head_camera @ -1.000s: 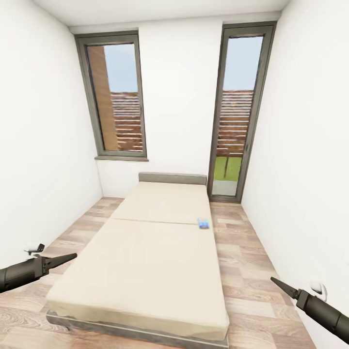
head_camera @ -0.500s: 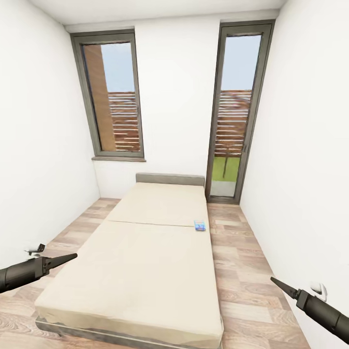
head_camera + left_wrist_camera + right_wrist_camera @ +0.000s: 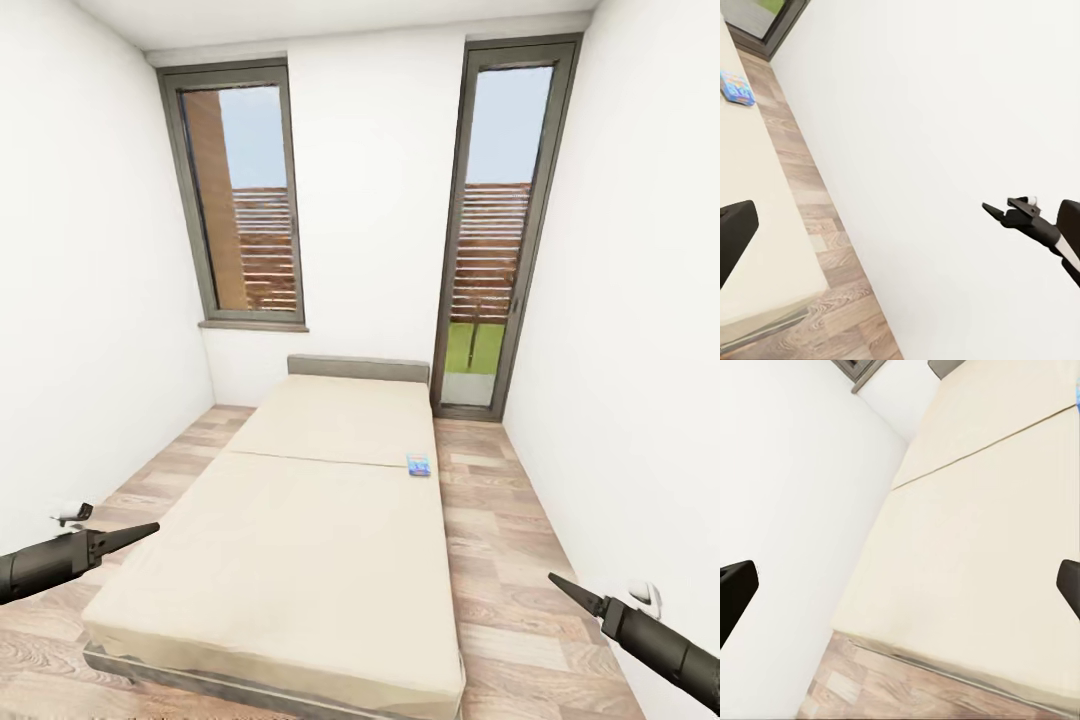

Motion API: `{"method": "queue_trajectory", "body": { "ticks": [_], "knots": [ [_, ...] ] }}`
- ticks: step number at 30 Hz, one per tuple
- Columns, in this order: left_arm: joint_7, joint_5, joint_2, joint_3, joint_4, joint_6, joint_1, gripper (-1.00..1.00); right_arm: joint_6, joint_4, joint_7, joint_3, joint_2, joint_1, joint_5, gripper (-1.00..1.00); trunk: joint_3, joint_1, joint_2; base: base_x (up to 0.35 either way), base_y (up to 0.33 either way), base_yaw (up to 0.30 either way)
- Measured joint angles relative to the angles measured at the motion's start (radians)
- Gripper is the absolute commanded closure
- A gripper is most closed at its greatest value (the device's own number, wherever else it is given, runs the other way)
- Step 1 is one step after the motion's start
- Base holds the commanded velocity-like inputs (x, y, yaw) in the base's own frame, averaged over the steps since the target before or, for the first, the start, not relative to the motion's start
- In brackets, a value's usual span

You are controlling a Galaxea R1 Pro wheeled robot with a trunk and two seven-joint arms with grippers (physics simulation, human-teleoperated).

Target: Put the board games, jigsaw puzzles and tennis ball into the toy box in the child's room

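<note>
You face the bed (image 3: 300,520); the small blue board game (image 3: 419,464) lies at its right edge, halfway up, well ahead of your empty left gripper (image 3: 140,530) and right gripper (image 3: 560,585), jaws wide open. Reach from here and you'll likely fall short.

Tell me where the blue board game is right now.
In the head view the blue board game lies on the bed, at its right edge about midway along, next to the seam across the cover and the wood floor.
</note>
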Motion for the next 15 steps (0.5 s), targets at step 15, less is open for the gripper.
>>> {"method": "queue_trajectory", "body": {
  "ticks": [15],
  "knots": [
    [0.000,-0.001,0.000,0.000,0.000,-0.001,0.000,-1.00,0.002,0.005,-0.008,0.042,-0.007,-0.001,0.004,-1.00,-0.009,0.000,0.000,0.000,-0.055,0.168]
  ]
}}
